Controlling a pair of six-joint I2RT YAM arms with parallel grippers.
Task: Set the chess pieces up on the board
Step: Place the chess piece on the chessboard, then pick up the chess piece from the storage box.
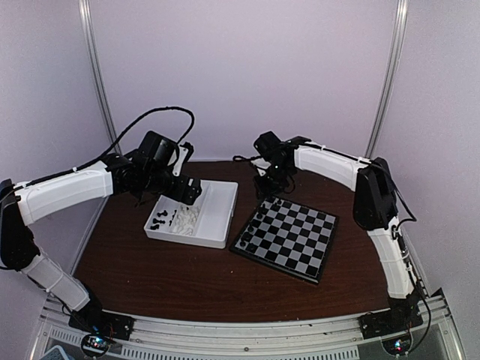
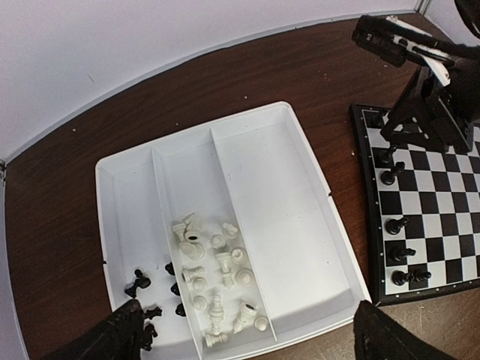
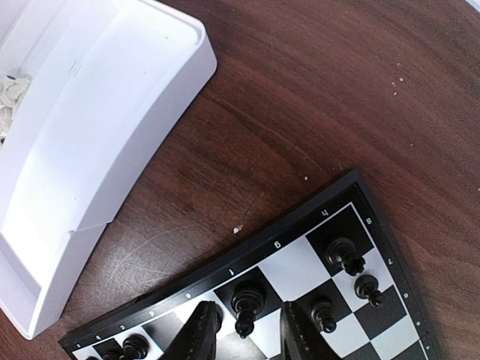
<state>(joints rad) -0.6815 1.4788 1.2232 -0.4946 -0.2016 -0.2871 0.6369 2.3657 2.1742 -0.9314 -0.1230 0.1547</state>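
The board (image 1: pixel 300 244) lies right of centre, with a few black chess pieces (image 1: pixel 274 204) along its far left edge. My right gripper (image 1: pixel 268 189) hangs over that corner. In the right wrist view it (image 3: pixel 247 337) is open, its fingers (image 3: pixel 199 334) on either side of a standing black piece (image 3: pixel 246 300), with small gaps on both sides. Other black pieces (image 3: pixel 343 255) stand nearby. My left gripper (image 2: pixel 247 341) is wide open and empty above the white tray (image 2: pixel 300 142). White pieces (image 2: pixel 214 270) lie in its middle compartment and black pieces (image 2: pixel 142 289) in its left one.
The tray's widest compartment (image 2: pixel 292 225) holds nothing. The tray (image 1: pixel 221 225) sits just left of the board (image 2: pixel 427 217) on the brown table. The right arm (image 2: pixel 427 82) stands over the board's far corner in the left wrist view. White walls close in the back.
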